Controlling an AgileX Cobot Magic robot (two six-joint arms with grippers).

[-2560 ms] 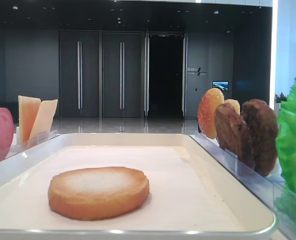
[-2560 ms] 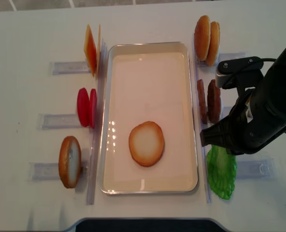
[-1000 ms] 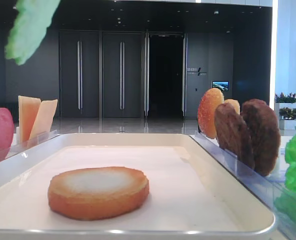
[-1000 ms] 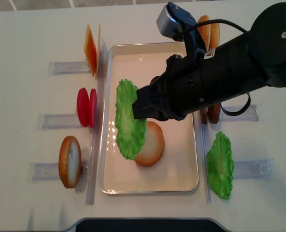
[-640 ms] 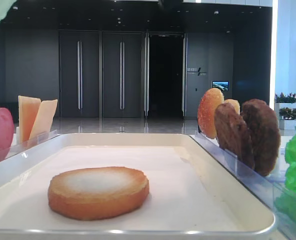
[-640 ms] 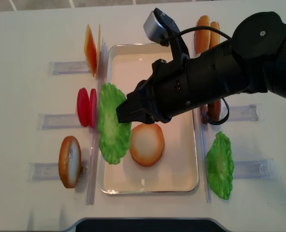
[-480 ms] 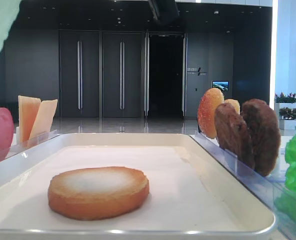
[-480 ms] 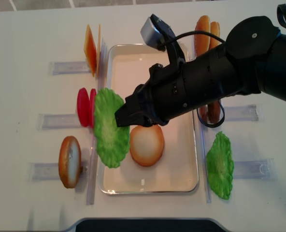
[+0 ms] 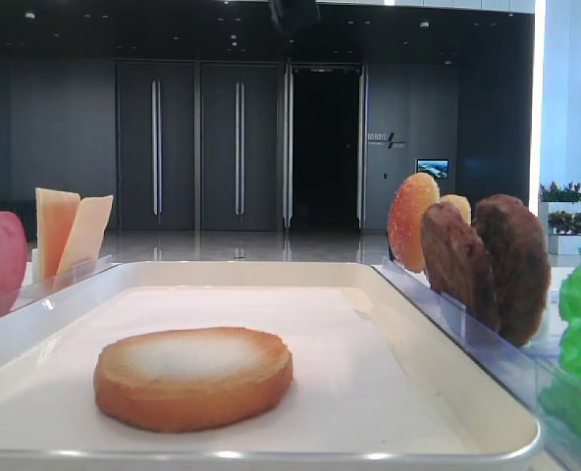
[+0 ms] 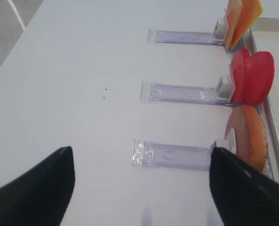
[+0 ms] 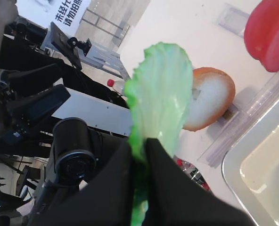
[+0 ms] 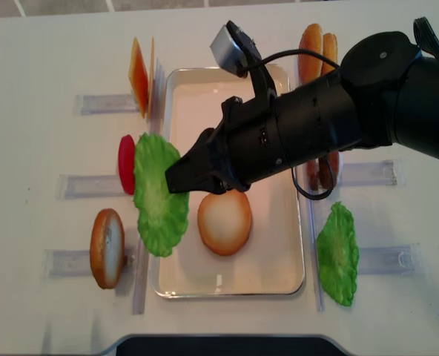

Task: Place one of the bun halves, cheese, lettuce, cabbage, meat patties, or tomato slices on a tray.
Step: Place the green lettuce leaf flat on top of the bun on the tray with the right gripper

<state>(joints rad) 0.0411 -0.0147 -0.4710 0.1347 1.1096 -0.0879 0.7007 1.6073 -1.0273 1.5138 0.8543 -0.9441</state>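
My right gripper (image 12: 178,179) is shut on a green ruffled lettuce (image 12: 158,199) leaf, which hangs in the air over the left rim of the cream tray (image 12: 227,93) and partly covers the tomato slices (image 12: 124,162). The right wrist view shows the lettuce (image 11: 160,101) pinched at its lower end by my right gripper (image 11: 139,147). One bun half (image 12: 225,221) lies flat on the tray (image 9: 389,383), pale face up. My left gripper (image 10: 139,162) stands open above bare table, near a clear holder (image 10: 172,155), with nothing between its fingers.
Clear holders flank the tray. On the left stand cheese (image 12: 139,74), tomato slices (image 10: 252,77) and a bun half (image 12: 107,247). On the right are bun halves (image 12: 312,41), meat patties (image 9: 497,260) and a second lettuce leaf (image 12: 338,254).
My right gripper has carried the lettuce leftward, from the holder to the right of the tray to over its left rim. The bun half on the tray has not moved.
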